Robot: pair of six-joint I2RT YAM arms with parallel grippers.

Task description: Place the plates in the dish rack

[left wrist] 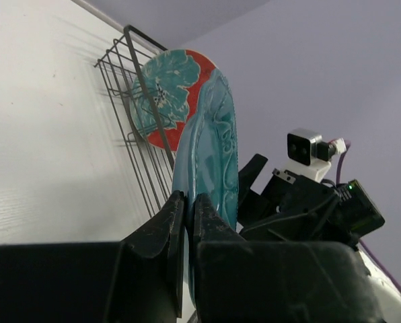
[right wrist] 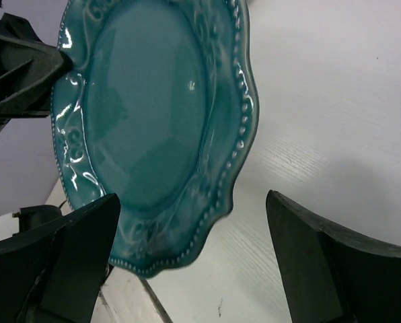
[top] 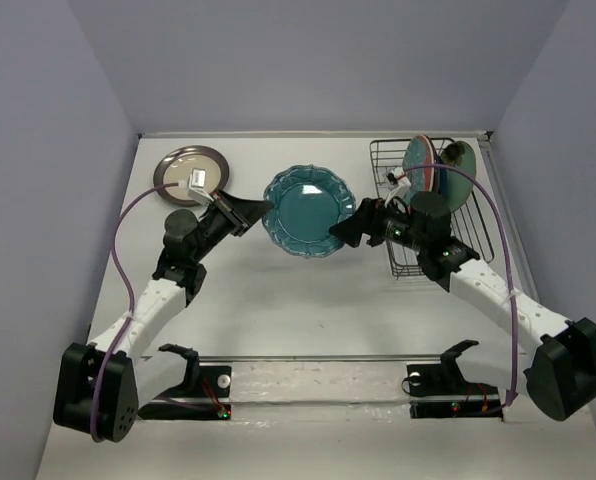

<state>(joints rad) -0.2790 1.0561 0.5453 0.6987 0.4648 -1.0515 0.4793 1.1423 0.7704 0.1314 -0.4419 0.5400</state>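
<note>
While plate [top: 305,210] hangs, rack [top: 478,225] seemingly behind right gripper [top: 349,224]

Both arms reach inward, facing each other. The left gripper [top: 259,209] pinches the teal plate [top: 306,212] by its rim; the right gripper [top: 345,224] gapes wide, seemingly touching nothing.

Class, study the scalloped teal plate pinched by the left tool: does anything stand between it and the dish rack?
Yes. The right tool, open beside the scalloped teal plate's right rim, sits with its arm between that plate and the dish rack. A red floral plate stands in the rack.
</note>
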